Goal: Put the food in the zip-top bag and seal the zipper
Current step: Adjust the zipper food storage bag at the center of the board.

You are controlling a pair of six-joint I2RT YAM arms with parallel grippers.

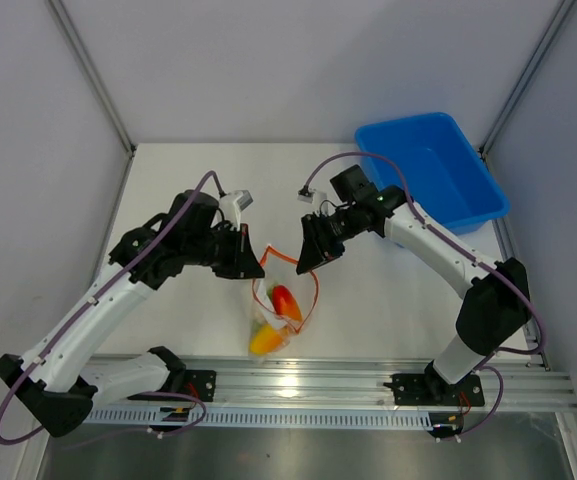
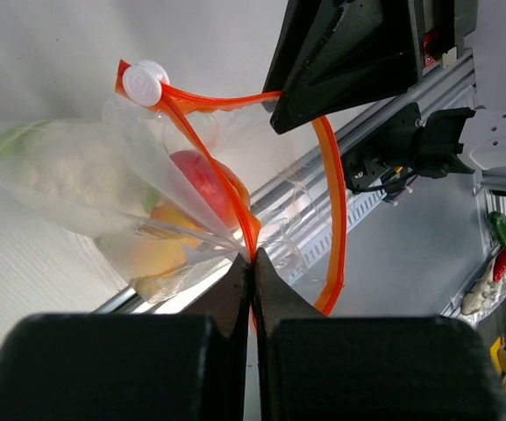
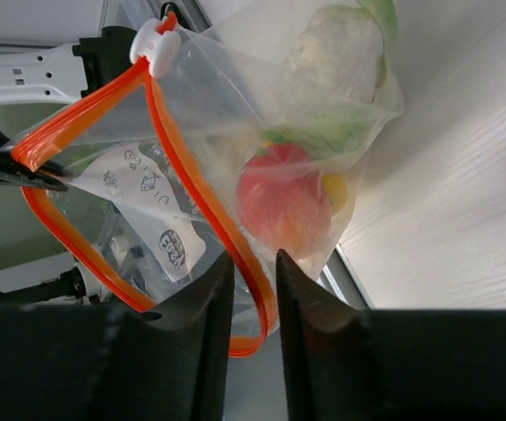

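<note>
From above, the zip-top bag [image 1: 280, 312] is slung between both pincers near the counter's [image 1: 188, 170] front edge. Its long axis runs from the mouth, on the far side, to the bottom nearest the arm bases. The red-orange piece [image 1: 286, 298] and yellow-orange piece [image 1: 264, 341] are already inside. In the left wrist view, the left pincer [image 2: 253, 263] is clamped tight on the zipper [image 2: 332, 202]; the cauliflower [image 2: 55, 167] is bagged too, and the mouth gapes as a loop. In the right wrist view, the right pincer [image 3: 254, 263] stands narrowly apart, straddling the zipper without visibly pinching it. The white slider [image 3: 153, 46] sits at one end, so sealing appears to remain.
</note>
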